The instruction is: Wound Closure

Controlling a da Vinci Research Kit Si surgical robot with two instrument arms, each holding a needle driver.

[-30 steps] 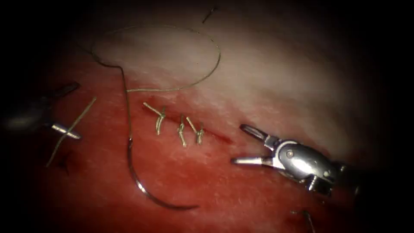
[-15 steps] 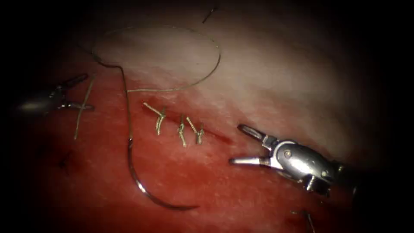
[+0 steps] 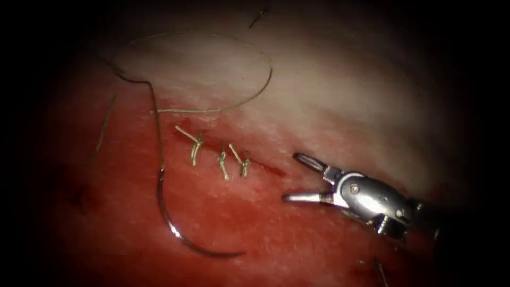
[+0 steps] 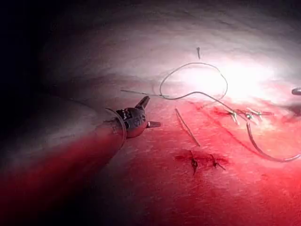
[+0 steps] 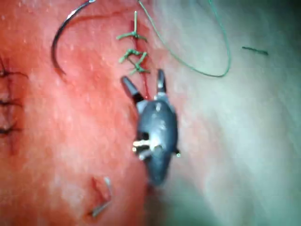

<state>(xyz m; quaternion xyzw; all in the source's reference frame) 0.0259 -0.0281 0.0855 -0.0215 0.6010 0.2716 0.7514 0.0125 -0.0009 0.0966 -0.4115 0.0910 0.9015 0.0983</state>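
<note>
The curved needle [image 3: 175, 229] lies flat on the tissue [image 3: 319, 95] left of the cut [image 3: 270, 169], held by neither tool and not in the tissue. Its thread [image 3: 265, 79] runs up from it and loops over the pale tissue. Three knotted stitches [image 3: 222, 159] cross the cut. My right tool [image 3: 292, 177] hovers at the cut's right end with its jaws open and empty; it is also in the right wrist view [image 5: 144, 79], just short of the stitches [image 5: 134, 52]. My left tool [image 4: 151, 112] is open and holds nothing, a little apart from a cut thread piece [image 4: 187, 127].
The cut thread piece [image 3: 103, 130] lies loose on the tissue far left of the cut. A small dark-stitched wound [image 4: 200, 160] sits beside it. Another short thread end [image 3: 258, 17] lies at the far edge. Red fluid [image 3: 255, 223] covers the near tissue.
My left tool carried the cut thread piece upward, let it go and drew back out of the endoscope view to the left. The right tool barely moved. Needle unmoved.
</note>
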